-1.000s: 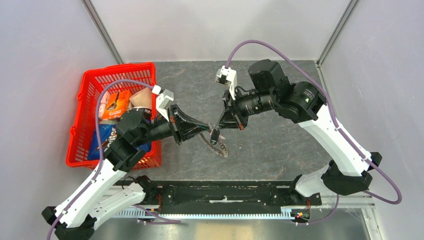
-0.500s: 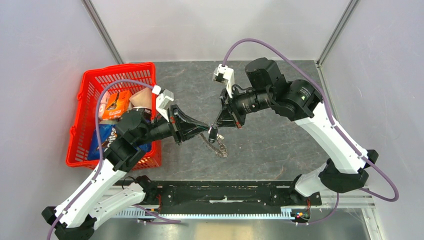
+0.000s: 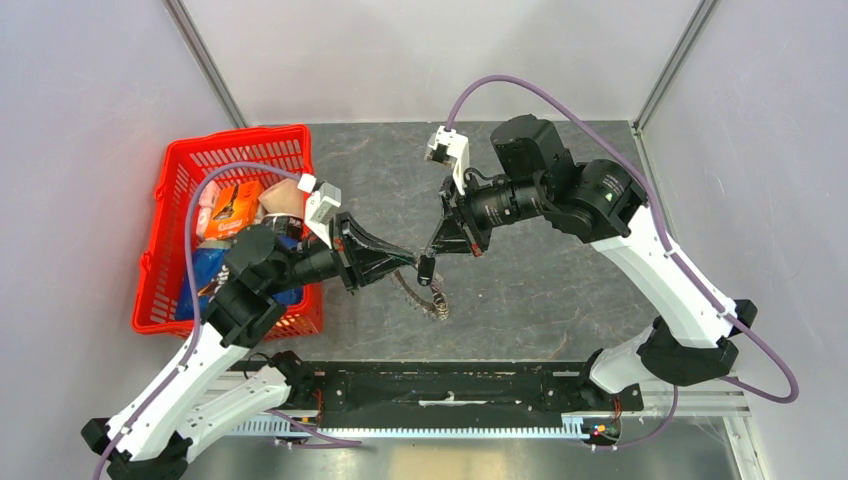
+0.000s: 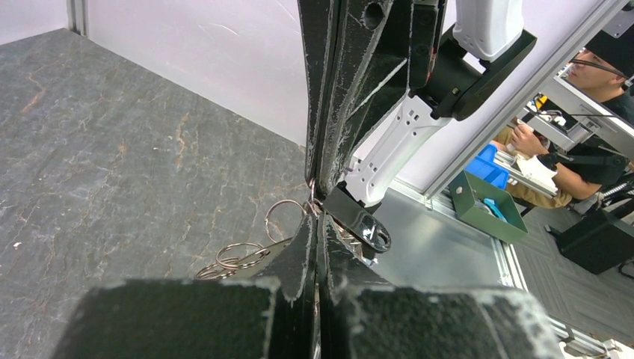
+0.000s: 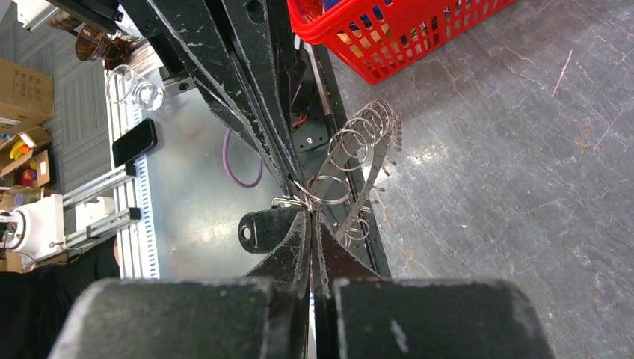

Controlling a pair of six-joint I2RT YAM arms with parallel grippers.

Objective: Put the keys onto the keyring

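Observation:
Both grippers meet tip to tip above the middle of the table. My left gripper (image 3: pixel 413 261) is shut, pinching a wire loop of the keyring (image 3: pixel 431 299). The keyring's chain of rings and silvery keys hangs below toward the table. It shows in the left wrist view (image 4: pixel 236 256) and the right wrist view (image 5: pixel 360 140). My right gripper (image 3: pixel 428 256) is shut at the same spot. The black key head (image 3: pixel 425 269) sticks out sideways from its tips, seen in the left wrist view (image 4: pixel 360 223) and the right wrist view (image 5: pixel 265 226). The key's metal bit is mostly hidden between the jaws.
A red basket (image 3: pixel 175 170) with packaged goods stands at the left of the table, close beside my left arm; it also shows in the right wrist view (image 5: pixel 351 34). A black rail (image 3: pixel 450 385) runs along the near edge.
Both grippers have shifted slightly left together, still tip to tip. The hanging ring cluster and black key moved left with them. Both grips are unchanged.

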